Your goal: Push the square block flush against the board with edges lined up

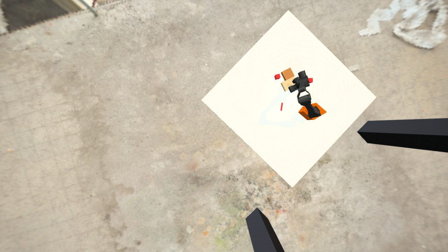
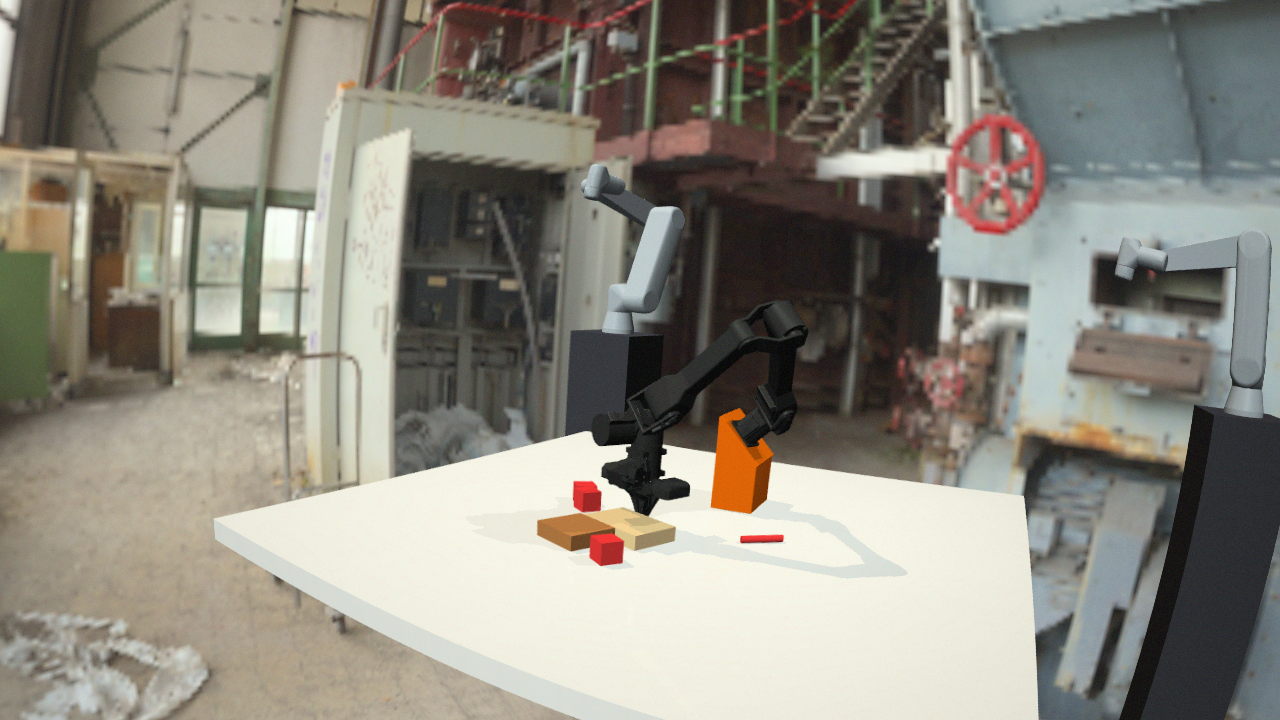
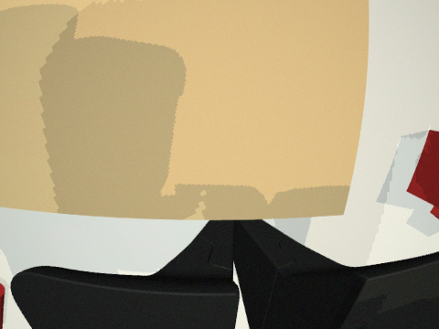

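Near the middle of the white square tabletop [image 2: 805,626], the flat dark-brown wooden board [image 2: 572,530] is lying with the pale tan square block [image 2: 642,528] touching its right side. The black arm [image 2: 707,367] is folding down from its orange pedestal [image 2: 747,483], with the black parallel-jaw gripper [image 2: 646,506], pressed shut and empty, pointing down at the block's near edge. In the wrist view the block is filling most of the frame, with none of the board showing, and fingertip contact is hard to judge.

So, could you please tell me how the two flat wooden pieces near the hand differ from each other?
The brown piece is darker; the tan piece is pale. In the top view the brown piece lies farther from the orange base, while the tan piece lies nearer, partly under the shut hand. Both lie flat on the table, side against side, and look similar in thickness.
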Robot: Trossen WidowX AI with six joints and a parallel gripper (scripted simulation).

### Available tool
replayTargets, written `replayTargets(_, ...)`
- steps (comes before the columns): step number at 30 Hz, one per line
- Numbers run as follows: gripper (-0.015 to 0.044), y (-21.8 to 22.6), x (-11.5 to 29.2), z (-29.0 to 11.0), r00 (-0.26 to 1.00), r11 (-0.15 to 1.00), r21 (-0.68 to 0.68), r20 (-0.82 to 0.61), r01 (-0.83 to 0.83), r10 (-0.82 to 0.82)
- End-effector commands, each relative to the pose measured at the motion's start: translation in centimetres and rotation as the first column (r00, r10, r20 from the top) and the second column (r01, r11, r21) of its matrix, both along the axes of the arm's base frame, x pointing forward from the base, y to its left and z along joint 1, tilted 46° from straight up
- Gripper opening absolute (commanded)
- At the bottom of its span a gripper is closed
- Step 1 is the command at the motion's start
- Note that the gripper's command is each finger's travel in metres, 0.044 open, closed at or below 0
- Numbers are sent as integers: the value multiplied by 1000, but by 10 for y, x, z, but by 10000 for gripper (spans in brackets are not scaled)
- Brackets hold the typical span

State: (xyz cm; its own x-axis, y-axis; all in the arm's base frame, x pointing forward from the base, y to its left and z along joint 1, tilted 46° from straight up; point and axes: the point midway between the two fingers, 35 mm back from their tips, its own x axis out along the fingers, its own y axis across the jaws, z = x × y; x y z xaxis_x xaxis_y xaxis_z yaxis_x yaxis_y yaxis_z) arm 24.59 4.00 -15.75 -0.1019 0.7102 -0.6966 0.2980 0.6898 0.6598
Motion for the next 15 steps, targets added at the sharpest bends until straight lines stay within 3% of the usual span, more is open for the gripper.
replayTargets(1,0,0,4,0,1000,1000,1,6,3,-3)
replayTargets(15,0,2,-17,5,1000,1000,1,5,4,-4)
